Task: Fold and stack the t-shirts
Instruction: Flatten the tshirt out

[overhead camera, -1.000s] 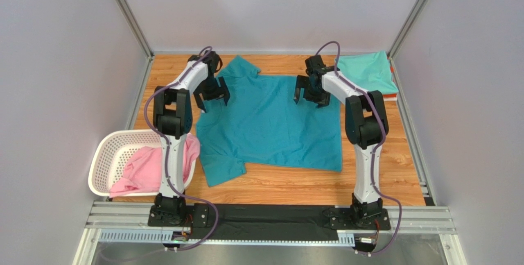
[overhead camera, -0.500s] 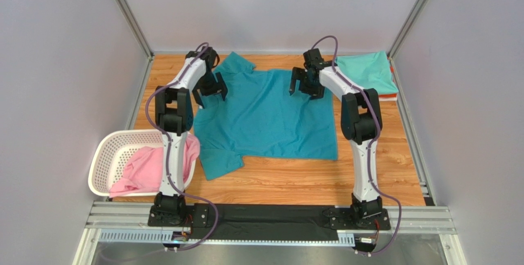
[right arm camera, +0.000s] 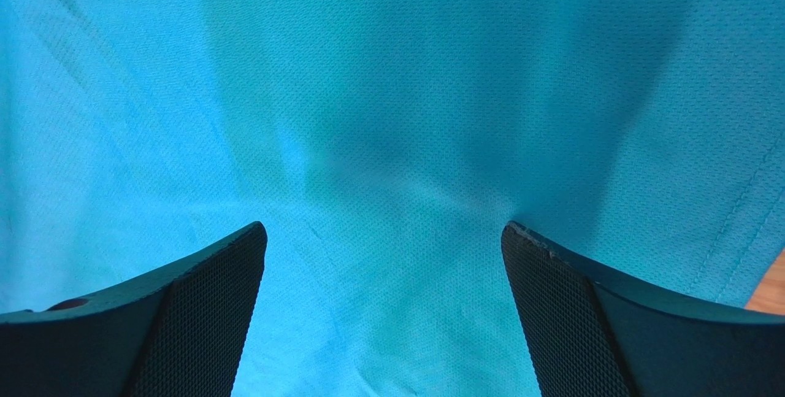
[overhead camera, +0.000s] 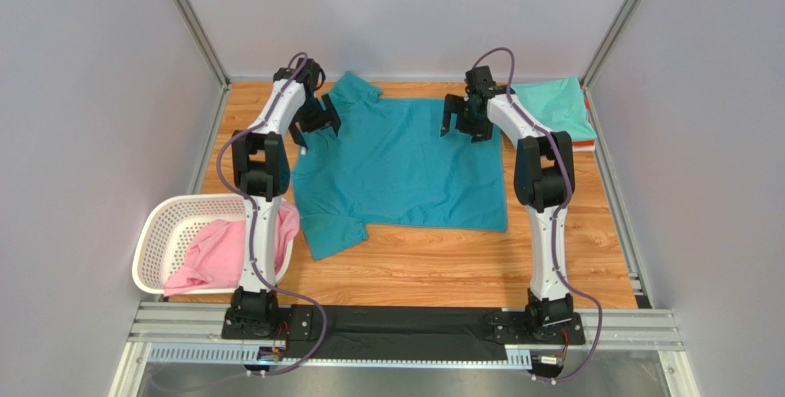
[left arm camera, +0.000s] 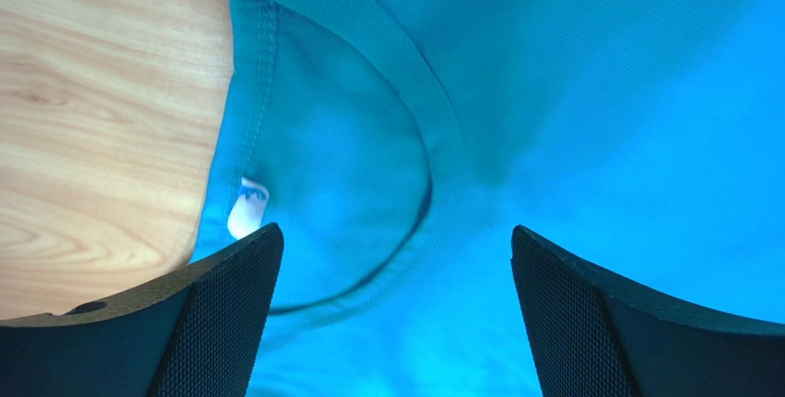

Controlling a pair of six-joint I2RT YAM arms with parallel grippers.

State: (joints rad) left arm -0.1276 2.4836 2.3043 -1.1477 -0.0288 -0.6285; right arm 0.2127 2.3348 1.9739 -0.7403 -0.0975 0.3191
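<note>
Nearest, just left of the teal tee (overhead camera: 405,176), a pink tee (overhead camera: 207,254) slumps in the white basket (overhead camera: 157,231), one fold spilling over the rim. The teal tee lies spread flat on the wooden table (overhead camera: 442,268). Over its far edge both arms hang with jaws wide and empty: the left gripper (overhead camera: 318,128) is above its collar (left arm camera: 415,121) and the right gripper (overhead camera: 463,128) near its far right corner, and beyond that corner a folded mint tee (overhead camera: 553,107) rests on an orange tee (overhead camera: 586,147).
</note>
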